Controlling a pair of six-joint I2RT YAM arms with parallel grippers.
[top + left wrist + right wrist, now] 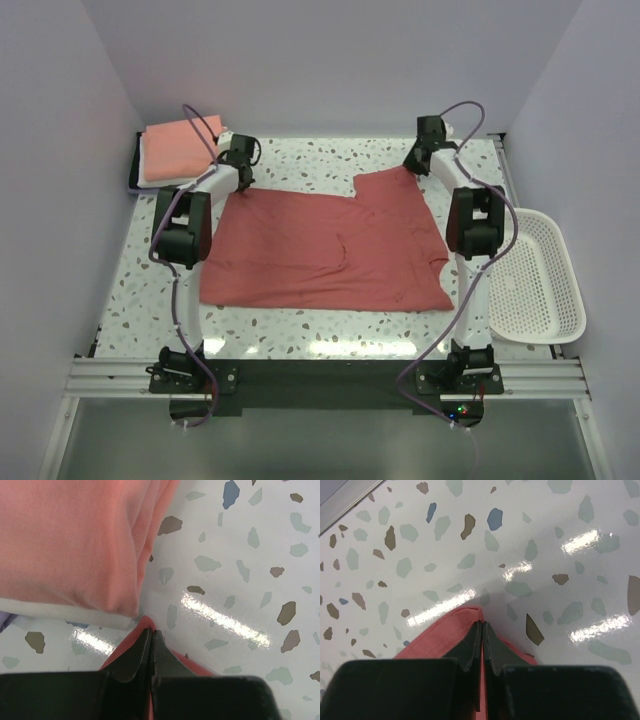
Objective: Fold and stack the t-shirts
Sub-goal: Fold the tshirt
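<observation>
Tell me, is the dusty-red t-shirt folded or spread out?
Spread out: the dusty-red t-shirt lies wide and flat on the table, left gripper and right gripper shut on its far corners.

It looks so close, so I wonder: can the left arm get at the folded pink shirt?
Probably yes: the left gripper sits right beside the folded pink shirt, nothing between them. But it is shut on a corner of the red shirt, so it would have to let go first.
</observation>
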